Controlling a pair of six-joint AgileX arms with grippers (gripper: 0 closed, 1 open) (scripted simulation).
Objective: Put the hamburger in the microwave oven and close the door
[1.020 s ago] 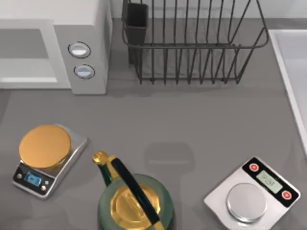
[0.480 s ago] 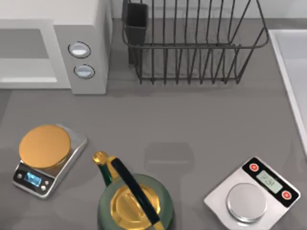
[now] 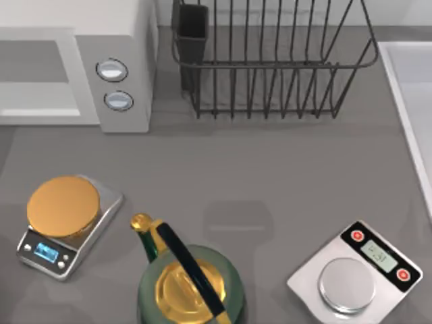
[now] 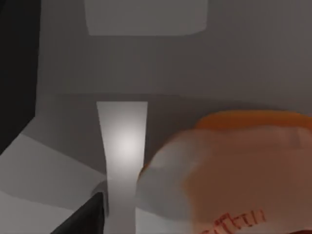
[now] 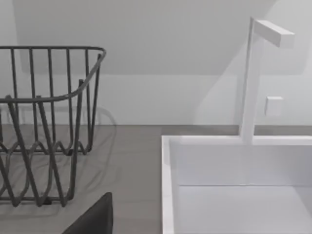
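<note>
Hamburger [image 4: 234,175] seen close against grey walls in the left wrist view, apparently inside the microwave oven [image 3: 115,64] cavity at the table's top-left; held or already set down, impossible to tell, as is the state of either arm's jaws. Judged mid-placement: next, leaving the bun, backing the left arm out, then swinging the door shut. Nearby: gold-topped scale [image 3: 64,223], green kettle [image 3: 189,283], silver scale [image 3: 358,273], wire rack [image 3: 270,61], white sink [image 5: 234,185]. None blocking the oven front.
</note>
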